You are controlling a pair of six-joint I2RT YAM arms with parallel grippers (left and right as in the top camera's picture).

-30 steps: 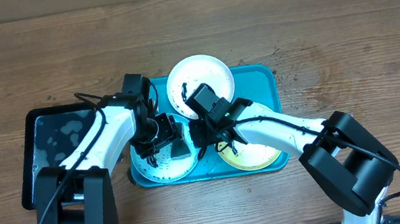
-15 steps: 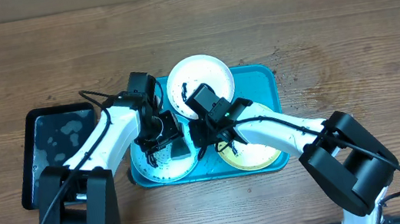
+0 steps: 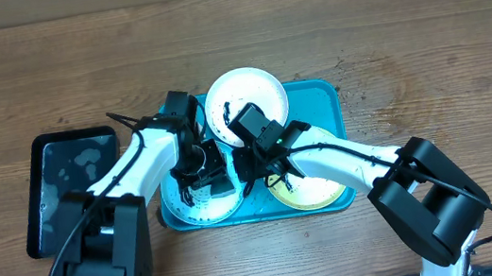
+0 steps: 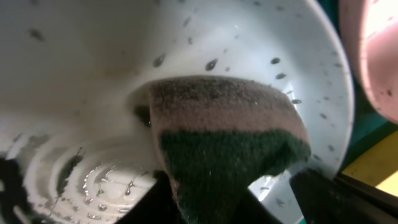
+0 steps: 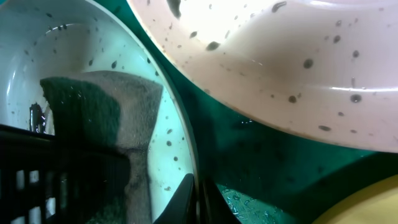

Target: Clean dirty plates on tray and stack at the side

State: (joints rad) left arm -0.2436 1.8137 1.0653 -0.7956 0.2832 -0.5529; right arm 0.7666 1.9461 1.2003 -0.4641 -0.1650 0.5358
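Overhead, the left gripper (image 3: 211, 173) hangs over the light blue plate (image 3: 183, 205), near left on the tray (image 3: 322, 97), with the right gripper (image 3: 250, 173) mid-tray: scrubbing seems in hand. Only the left wrist view shows jaws pinching a sponge (image 4: 230, 149) onto the speckled plate, so wiping strokes should come next. The right wrist view shows jaws closed on that plate's rim.

Turquoise tray (image 3: 322, 95) holds white plate (image 3: 245, 92) far, light blue plate (image 3: 189, 210) near left, yellow-green plate (image 3: 316, 195) near right. Left gripper (image 3: 211, 174) and dark sponge (image 3: 223, 186) over light blue plate. Right gripper (image 3: 250, 177) between plates. Black tray (image 3: 71, 180) left.
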